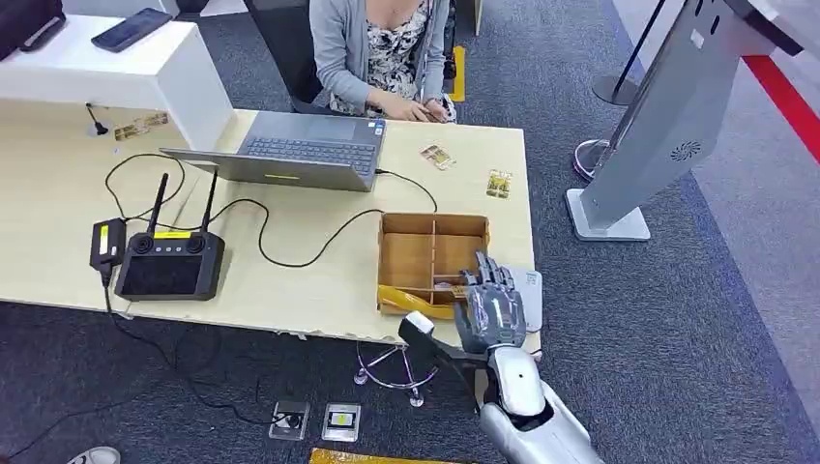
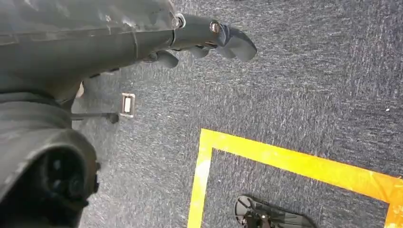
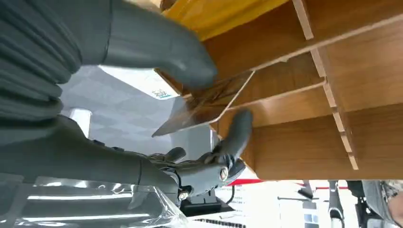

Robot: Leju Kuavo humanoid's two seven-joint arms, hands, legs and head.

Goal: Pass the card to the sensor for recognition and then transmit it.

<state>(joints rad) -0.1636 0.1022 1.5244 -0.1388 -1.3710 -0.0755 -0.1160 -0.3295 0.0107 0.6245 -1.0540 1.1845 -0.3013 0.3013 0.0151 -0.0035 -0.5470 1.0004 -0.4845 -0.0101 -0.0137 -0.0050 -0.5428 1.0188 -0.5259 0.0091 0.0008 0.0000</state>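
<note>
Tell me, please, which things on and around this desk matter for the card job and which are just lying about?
Belonging to the job:
- card, between the right hand's open thumb and fingers
- wooden divided box
- grey kiosk, possibly holding the sensor

Just lying about:
- laptop
- black remote controller
- phone
- loose cards on the desk
- left hand, hanging over the carpet

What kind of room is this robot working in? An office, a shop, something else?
Probably an office or reception-style test area: a pale wooden desk holds an open grey laptop with a person seated behind it, a slanted grey kiosk stand rises from dark blue carpet, and yellow tape lines mark the floor.
</note>
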